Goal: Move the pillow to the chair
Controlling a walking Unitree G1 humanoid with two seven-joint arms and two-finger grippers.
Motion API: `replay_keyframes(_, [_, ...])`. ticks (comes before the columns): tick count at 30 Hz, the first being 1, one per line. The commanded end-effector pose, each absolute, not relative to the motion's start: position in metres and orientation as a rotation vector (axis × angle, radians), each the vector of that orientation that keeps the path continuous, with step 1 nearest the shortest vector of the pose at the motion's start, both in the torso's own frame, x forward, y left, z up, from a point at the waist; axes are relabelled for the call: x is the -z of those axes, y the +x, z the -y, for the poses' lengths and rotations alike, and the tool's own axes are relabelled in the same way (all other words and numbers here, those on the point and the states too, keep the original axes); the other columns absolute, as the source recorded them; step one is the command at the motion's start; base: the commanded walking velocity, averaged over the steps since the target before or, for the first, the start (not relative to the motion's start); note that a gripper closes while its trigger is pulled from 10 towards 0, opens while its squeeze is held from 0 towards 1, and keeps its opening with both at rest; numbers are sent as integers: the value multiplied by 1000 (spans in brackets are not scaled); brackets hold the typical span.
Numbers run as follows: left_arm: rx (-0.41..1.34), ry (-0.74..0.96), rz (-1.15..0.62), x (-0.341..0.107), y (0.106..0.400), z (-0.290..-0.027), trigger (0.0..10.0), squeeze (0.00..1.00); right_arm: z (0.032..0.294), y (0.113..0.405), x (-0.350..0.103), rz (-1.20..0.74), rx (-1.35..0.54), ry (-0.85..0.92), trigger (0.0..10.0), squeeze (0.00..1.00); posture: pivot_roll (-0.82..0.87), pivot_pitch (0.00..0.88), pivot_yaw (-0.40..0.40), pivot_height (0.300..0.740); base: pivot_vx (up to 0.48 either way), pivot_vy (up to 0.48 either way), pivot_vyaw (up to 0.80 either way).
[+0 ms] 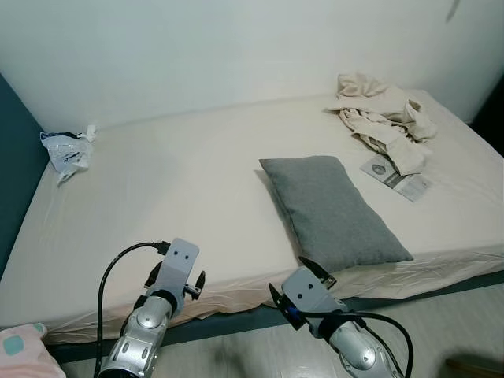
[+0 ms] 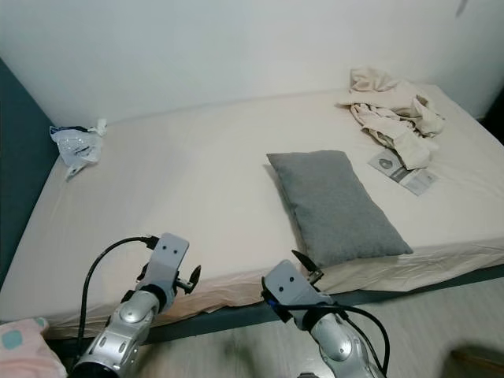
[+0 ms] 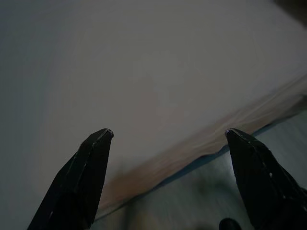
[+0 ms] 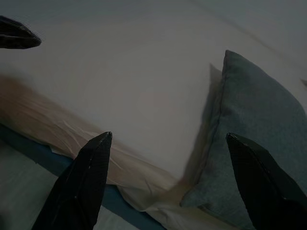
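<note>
The pillow (image 1: 334,211) lay flat on the bed (image 1: 173,197), near its front edge, well apart from the clothes (image 1: 386,118) by the wall. My left gripper (image 3: 168,136) and right gripper (image 4: 168,139) hovered at that edge, both spread wide, grasping nothing.

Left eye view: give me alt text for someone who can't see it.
A grey rectangular pillow lies near the front edge of a bed with a cream sheet, just beyond the robot's open right gripper; the open left gripper hovers over the bed's front edge. Crumpled beige clothes and a leaflet lie at the far right, a clear plastic bag far left.
</note>
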State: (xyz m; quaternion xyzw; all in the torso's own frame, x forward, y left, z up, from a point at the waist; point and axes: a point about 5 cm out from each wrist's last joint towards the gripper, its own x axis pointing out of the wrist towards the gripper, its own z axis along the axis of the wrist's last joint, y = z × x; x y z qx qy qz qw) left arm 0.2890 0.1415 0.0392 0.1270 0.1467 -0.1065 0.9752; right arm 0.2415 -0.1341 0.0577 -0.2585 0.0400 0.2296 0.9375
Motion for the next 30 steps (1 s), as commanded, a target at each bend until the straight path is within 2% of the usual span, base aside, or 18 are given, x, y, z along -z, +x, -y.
replay_keyframes(1, [210, 258, -320, -35, 290, -145, 10000, 0, 130, 241, -54, -87, -482, -510, 10000, 0, -134, 167, 94, 740, 0, 0, 0])
replay_keyframes(16, [184, 240, -272, -48, 309, -144, 10000, 0, 128, 253, -54, -83, -471, -501, 10000, 0, -159, 126, 140, 740, 0, 0, 0])
replay_keyframes(30, [149, 177, -276, -46, 308, -139, 10000, 0, 139, 254, -55, -78, -471, -497, 10000, 0, -114, 119, 79, 740, 0, 0, 0])
